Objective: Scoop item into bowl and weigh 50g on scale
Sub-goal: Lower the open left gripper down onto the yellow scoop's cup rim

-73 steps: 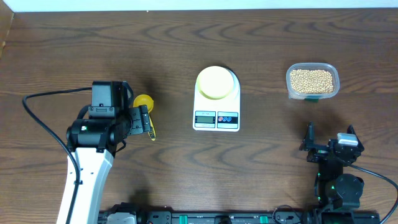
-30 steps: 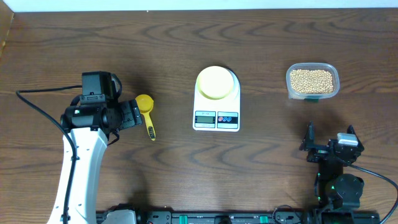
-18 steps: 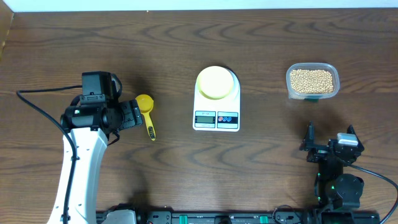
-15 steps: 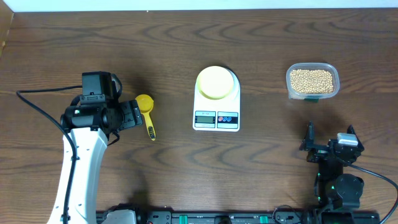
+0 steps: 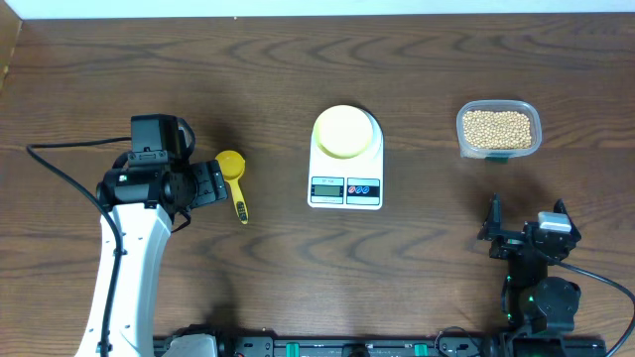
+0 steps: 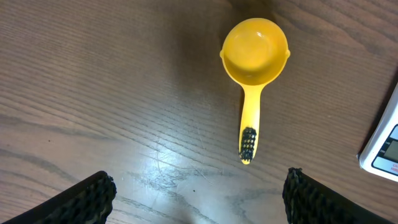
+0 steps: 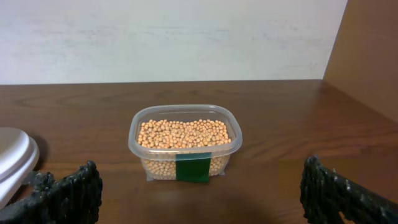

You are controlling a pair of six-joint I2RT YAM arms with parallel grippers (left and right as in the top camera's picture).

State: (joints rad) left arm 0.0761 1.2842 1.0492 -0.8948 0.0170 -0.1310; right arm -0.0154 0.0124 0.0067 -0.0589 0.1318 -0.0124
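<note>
Nearest the front edge, well to the right of the scale [image 5: 345,188] and closer in than it, the right pincer [image 5: 527,223] has its fingers spread wide and holds nothing. To the scale's left, about level with its display, the left pincer [image 5: 212,185] also stands wide apart, empty, just beside the yellow scoop [image 6: 249,106] without touching it. The scoop lies flat on the dark wooden worktop [image 5: 397,59] between that pincer and the scale, its cup empty (cup at the far end, handle pointing back toward the front). On the far half of the scale sits the pale-yellow bowl [image 5: 345,131]; whether it holds anything cannot be told. The beans [image 7: 183,132] fill a clear container [image 7: 134,140] to the scale's right, level with the bowl and well apart from it.
</note>
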